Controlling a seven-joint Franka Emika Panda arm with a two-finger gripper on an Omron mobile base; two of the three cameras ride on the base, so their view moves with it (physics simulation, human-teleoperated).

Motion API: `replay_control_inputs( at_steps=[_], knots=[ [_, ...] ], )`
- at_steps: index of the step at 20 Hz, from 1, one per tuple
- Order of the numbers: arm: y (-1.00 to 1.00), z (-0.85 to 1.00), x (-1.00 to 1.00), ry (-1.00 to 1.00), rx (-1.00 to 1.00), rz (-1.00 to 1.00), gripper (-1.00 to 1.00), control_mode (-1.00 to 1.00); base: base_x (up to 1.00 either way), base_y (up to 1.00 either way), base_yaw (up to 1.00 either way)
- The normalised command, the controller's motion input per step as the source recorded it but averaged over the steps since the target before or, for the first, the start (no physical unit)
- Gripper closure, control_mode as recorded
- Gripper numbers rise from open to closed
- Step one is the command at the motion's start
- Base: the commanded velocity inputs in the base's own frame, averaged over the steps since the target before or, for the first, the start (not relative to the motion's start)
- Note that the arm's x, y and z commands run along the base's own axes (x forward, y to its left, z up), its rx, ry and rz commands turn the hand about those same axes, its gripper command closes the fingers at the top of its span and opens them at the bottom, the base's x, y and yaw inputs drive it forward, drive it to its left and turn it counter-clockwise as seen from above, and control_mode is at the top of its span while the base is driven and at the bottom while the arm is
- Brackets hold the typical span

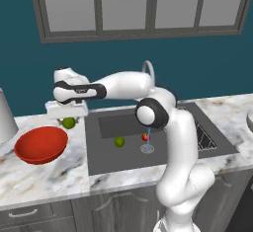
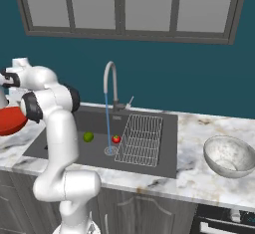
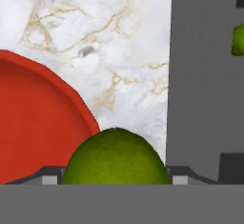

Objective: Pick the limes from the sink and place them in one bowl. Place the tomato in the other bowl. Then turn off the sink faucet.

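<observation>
My gripper [image 1: 68, 117] is shut on a yellow-green lime [image 1: 69, 123], held above the marbled counter between the sink [image 1: 129, 154] and the red-orange bowl [image 1: 41, 144]. The hand view has the held lime [image 3: 116, 157] low in the middle, the red bowl's rim [image 3: 71, 96] to its left and the sink's wall [image 3: 202, 99] to its right. A second lime [image 1: 119, 141] and the red tomato [image 1: 146, 137] lie on the sink floor near the drain. Water runs from the silver faucet [image 2: 110, 78]. The pale grey-white bowl [image 2: 230, 156] stands on the counter at the far right.
A wire dish rack [image 2: 140, 139] fills the right part of the sink, close to the tomato [image 2: 116, 139]. A pale grey vessel [image 1: 5, 117] stands at the counter's left end behind the red bowl. The dark wall and a window rise behind the counter.
</observation>
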Motion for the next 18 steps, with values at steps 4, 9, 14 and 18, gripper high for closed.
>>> replay_control_inputs(
  at_steps=[4,9,14,18],
  knots=[
    [0.34,0.0,-0.31,0.0,0.0,0.0,1.0,-1.0,0.0,0.0,0.0],
    [0.2,-0.05,-0.37,0.0,0.0,0.0,1.0,-1.0,0.0,0.0,0.0],
    [0.18,-0.2,-0.23,0.0,0.0,0.0,1.0,-1.0,0.0,0.0,0.0],
    [0.12,-0.25,-0.06,0.0,0.0,0.0,1.0,-1.0,0.0,0.0,0.0]
  ],
)
